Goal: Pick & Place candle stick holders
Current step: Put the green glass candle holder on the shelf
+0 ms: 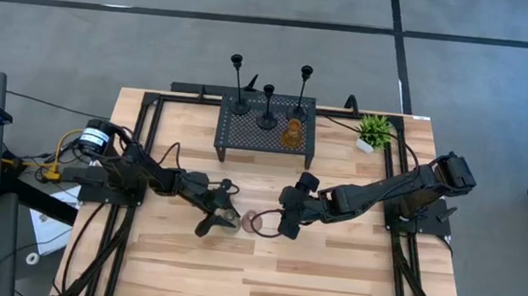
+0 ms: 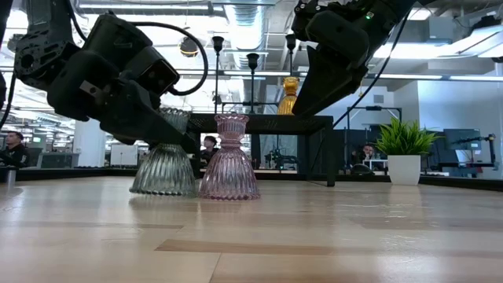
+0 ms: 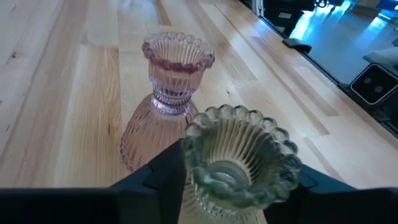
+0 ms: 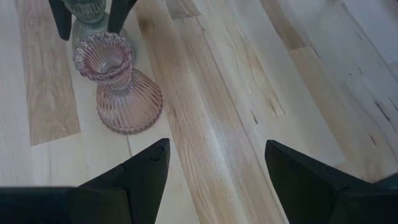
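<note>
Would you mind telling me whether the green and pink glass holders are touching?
Cannot tell. In the low view the green holder and pink holder meet at their bases, but overlap could hide a gap.

green holder (image 3: 239, 165): ribbed glass, upright on the table, touching the pink one
pink holder (image 2: 229, 159): ribbed, upright
amber holder (image 1: 292, 134): on rack
black holders (image 1: 267, 107): three, upright on rack

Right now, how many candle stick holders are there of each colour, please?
Black thin-stemmed holders, on the black perforated rack: 3
Amber squat holder, on the rack: 1
Pink squat holder, on the table: 1
Green squat holder, between the left gripper fingers: 1
Total: 6
</note>
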Tool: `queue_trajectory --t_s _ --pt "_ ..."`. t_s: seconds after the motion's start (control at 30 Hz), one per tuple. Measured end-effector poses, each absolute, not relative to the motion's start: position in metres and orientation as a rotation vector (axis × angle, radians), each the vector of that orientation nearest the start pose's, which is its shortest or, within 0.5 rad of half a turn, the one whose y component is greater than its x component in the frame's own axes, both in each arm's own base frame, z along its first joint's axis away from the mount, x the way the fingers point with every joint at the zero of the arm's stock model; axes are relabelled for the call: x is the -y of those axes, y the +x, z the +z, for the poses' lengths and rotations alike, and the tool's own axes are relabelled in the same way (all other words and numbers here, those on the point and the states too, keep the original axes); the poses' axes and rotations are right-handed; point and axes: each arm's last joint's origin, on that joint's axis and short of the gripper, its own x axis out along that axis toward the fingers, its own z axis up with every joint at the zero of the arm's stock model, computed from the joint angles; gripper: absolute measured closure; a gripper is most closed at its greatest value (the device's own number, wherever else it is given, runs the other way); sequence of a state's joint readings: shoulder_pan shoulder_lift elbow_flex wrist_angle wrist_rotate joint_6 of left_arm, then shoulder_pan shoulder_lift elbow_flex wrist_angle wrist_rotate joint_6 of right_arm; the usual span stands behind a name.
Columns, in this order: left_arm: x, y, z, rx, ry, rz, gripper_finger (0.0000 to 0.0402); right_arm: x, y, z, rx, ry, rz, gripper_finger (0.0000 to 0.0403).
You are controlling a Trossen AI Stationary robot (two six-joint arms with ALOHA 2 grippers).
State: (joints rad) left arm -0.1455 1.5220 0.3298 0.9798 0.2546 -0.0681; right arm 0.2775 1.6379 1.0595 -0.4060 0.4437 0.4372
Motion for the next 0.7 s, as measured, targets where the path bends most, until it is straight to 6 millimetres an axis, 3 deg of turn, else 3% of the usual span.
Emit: queue_trajectory --t_s 0.27,0.43,0.7 --pt "0.041 0.236 0.156 -0.218 -0.123 -0.389 0.0268 -0.078 0.318 0.205 -0.866 0.056 -0.347 0.0148" --pt "0.039 0.224 0.168 -0.262 -0.122 -0.353 0.0264 -0.078 0.318 0.205 -0.867 0.055 -0.348 0.0148" --pt "0.029 0.204 0.2 -0.183 -0.117 -0.287 0.0266 -0.078 0.317 0.204 -0.875 0.052 -0.348 0.0148"
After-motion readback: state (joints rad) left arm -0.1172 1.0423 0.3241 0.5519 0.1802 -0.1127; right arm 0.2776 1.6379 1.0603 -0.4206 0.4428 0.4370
